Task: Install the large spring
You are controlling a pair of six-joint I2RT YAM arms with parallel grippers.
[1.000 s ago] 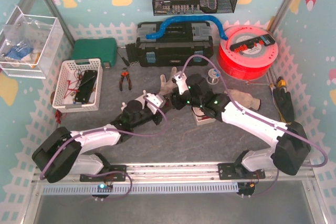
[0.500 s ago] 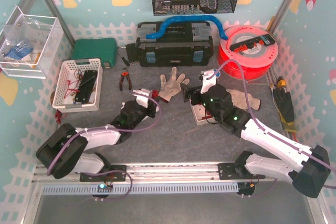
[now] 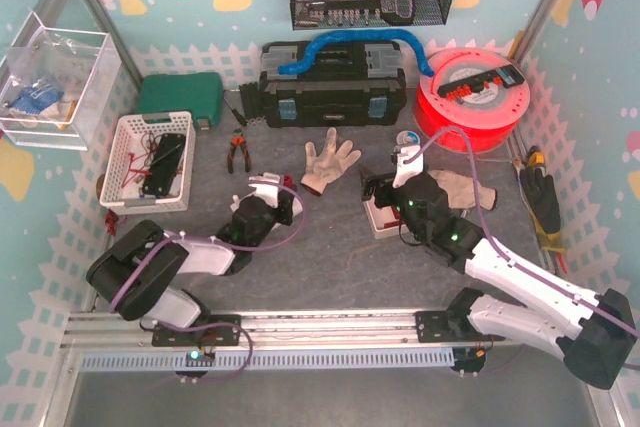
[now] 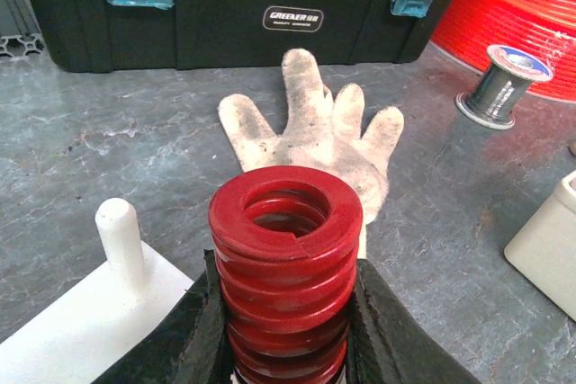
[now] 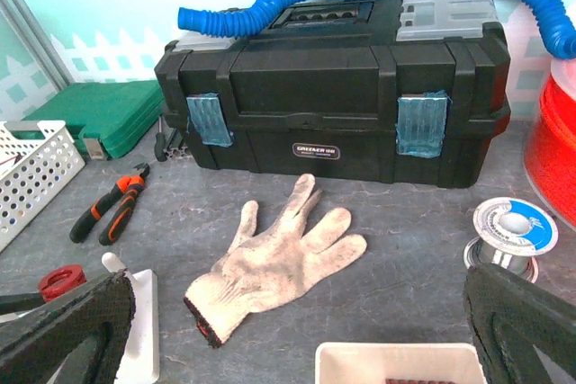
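- Left gripper (image 4: 286,317): closed on the large red spring (image 4: 286,249), with a finger (image 4: 205,330) pressed to each flank. The open bore faces the wrist camera. The lower end is hidden between the fingers, so you cannot tell whether it rests on anything.
- Just left of the held spring, and apart from it, is the white peg (image 4: 120,238). It stands upright on its white base plate (image 4: 63,334), with nothing seated on it. The spring axis looks roughly parallel to the peg.
- Ahead of the fingers, a work glove (image 4: 315,141) lies flat. The black toolbox (image 4: 243,15) is beyond it.
- Right gripper (image 5: 295,312): jaws spread wide, nothing held. It is well off to the right of the left hand, over a white tray (image 5: 396,361).
- Step, as judged: the spring is grasped and seating is not yet done.
- Next move: you need to shift the spring left, centre its bore over the peg tip, keep the axis in line, then lower. A tilted coil may catch on the tip.
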